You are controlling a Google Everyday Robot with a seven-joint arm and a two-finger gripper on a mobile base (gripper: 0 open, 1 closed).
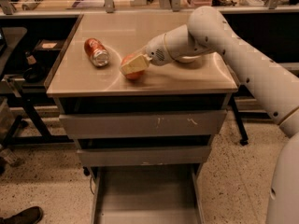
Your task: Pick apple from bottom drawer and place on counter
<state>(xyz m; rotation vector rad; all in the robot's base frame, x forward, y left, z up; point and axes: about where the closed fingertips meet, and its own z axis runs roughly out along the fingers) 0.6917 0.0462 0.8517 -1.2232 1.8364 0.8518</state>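
The red apple point(134, 74) rests on the counter point(196, 78), left of its middle and near the front edge. My gripper point(132, 65) reaches in from the right, and its cream fingers point(135, 62) are open over the apple, hiding most of it. The bottom drawer point(145, 195) stands pulled out below the cabinet, showing only a bare grey floor.
A red soda can point(96, 52) lies on its side on the counter just left of the apple. The two upper drawers point(145, 124) are closed. A dark rack point(28, 64) stands to the left of the cabinet. A shoe point(21, 215) shows at the bottom left.
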